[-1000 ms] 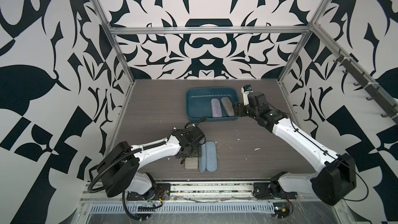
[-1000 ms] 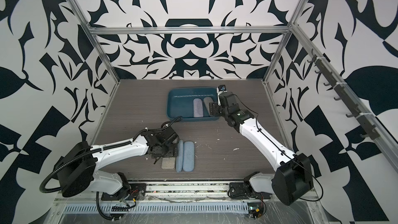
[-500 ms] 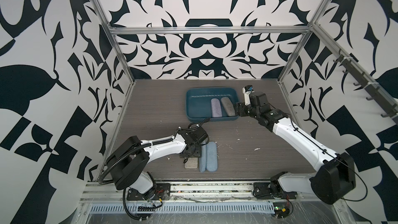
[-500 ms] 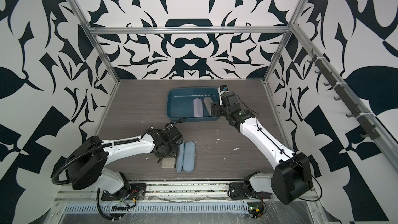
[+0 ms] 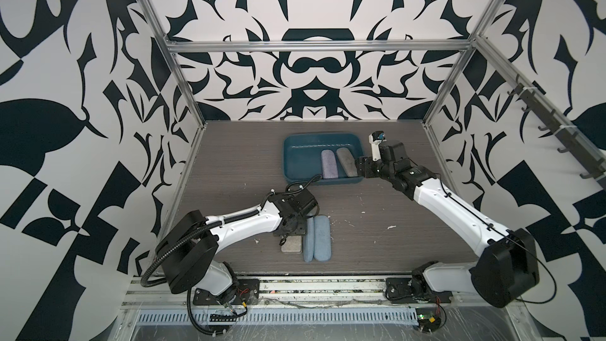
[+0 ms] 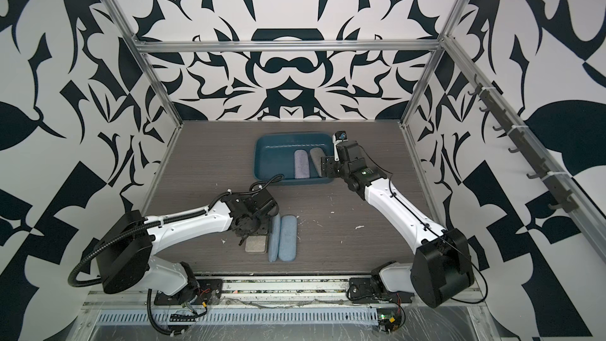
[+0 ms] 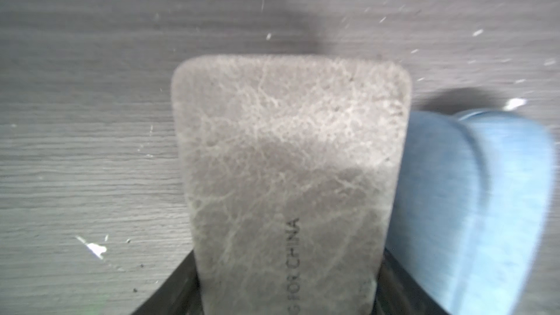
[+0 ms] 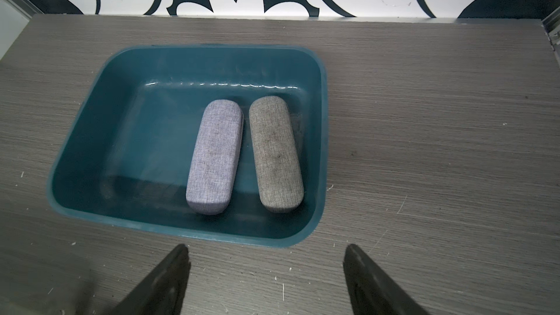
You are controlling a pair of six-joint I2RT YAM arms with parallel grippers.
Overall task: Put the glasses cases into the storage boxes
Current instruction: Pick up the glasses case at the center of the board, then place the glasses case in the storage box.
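The dark teal storage box (image 5: 323, 134) stands at the back middle of the table, and a lilac case (image 5: 328, 164) and a grey-brown case (image 5: 346, 165) lie side by side in it. Near the front, a beige case (image 5: 291, 245) lies beside two light blue cases (image 5: 308, 240) (image 5: 322, 238). My left gripper (image 5: 288, 229) is down over the beige case (image 7: 288, 162), jaws shut against its two long sides. One light blue case (image 7: 472, 207) rests right beside it. My right gripper (image 8: 266, 268) hangs open and empty just outside the box's rim (image 8: 188, 229).
Patterned walls and aluminium frame posts (image 5: 183, 86) close in the table on three sides. White scraps (image 5: 390, 226) dot the wood-grain surface. Bare tabletop (image 5: 370, 224) lies between the front cases and the box.
My left gripper was already down over the beige case and its jaws have closed onto it. The right arm has barely moved.
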